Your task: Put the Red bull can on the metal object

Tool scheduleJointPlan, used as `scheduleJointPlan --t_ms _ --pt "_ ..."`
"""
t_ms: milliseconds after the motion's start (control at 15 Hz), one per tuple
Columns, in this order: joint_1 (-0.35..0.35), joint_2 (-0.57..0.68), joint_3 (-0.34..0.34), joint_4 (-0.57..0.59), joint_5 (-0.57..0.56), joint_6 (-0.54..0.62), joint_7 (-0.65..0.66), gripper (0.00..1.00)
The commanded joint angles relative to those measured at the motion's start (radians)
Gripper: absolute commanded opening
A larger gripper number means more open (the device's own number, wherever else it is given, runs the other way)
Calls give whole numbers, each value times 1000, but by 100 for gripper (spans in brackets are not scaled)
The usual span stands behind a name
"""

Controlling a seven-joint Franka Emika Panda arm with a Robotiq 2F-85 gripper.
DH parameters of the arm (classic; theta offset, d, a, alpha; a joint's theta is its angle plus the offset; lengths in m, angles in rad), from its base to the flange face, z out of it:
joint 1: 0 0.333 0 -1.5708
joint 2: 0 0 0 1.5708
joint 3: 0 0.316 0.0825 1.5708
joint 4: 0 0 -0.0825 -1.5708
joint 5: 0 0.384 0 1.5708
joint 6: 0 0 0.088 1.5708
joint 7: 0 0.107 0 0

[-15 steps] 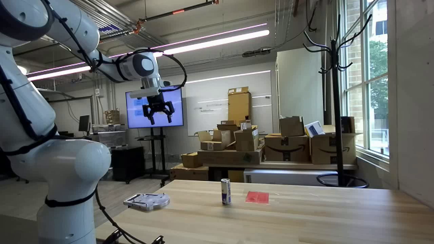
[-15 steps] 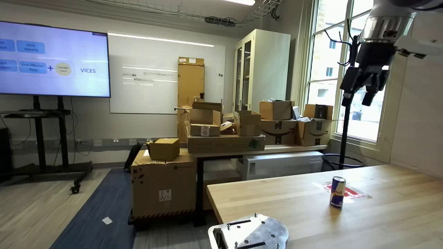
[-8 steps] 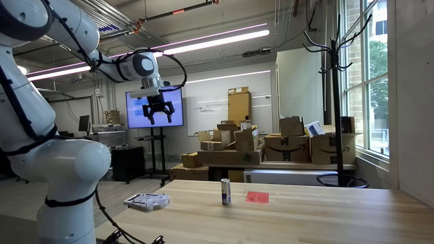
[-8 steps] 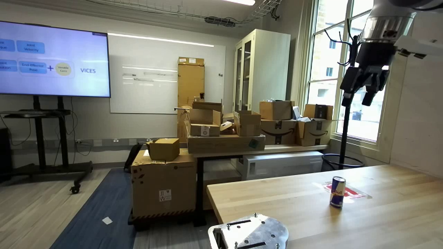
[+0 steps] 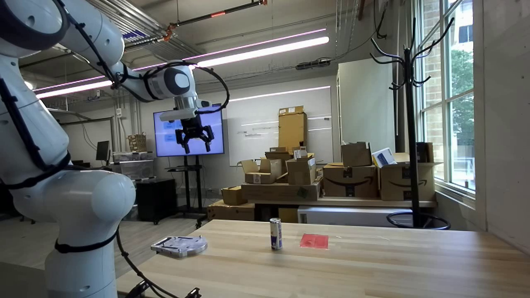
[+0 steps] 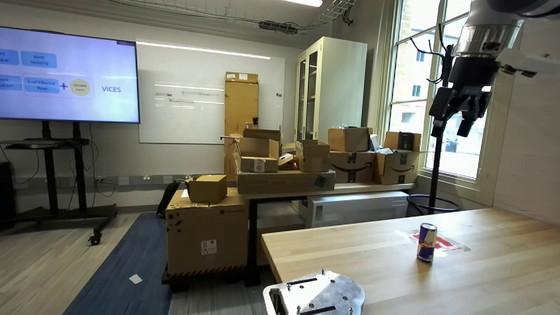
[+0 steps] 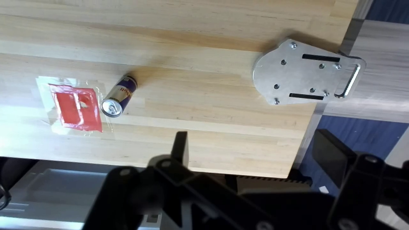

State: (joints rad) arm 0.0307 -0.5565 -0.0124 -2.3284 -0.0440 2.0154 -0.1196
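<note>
The Red Bull can [image 5: 275, 234] stands upright on the wooden table in both exterior views [image 6: 426, 243]. In the wrist view the can [image 7: 120, 95] is left of the gripper. The metal object [image 5: 179, 246] is a flat silvery plate lying at the table's edge, also in an exterior view [image 6: 319, 292]. In the wrist view the metal plate [image 7: 297, 75] is at upper right, its slotted handle end reaching past the table edge. My gripper [image 5: 197, 148] is open and empty, high above the table, also in an exterior view [image 6: 450, 130] and the wrist view [image 7: 252, 143].
A flat red item [image 7: 76, 108] under clear tape lies beside the can, also in both exterior views [image 5: 314, 241] [image 6: 446, 243]. The table [image 5: 352, 265] ends just by the metal plate. Cardboard boxes [image 5: 281, 178] and a black coat rack [image 5: 410, 136] stand behind the table.
The arm and open gripper have shifted very slightly, a little down and right in an exterior view. The can and the metal plate have not moved.
</note>
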Motion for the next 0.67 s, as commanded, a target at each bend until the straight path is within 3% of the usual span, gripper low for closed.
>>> scheduleJointPlan --t_ms 0,600 --pt "-17 105 -30 73 37 15 33 100" --pt "-107 500 -103 349 77 -16 219 100"
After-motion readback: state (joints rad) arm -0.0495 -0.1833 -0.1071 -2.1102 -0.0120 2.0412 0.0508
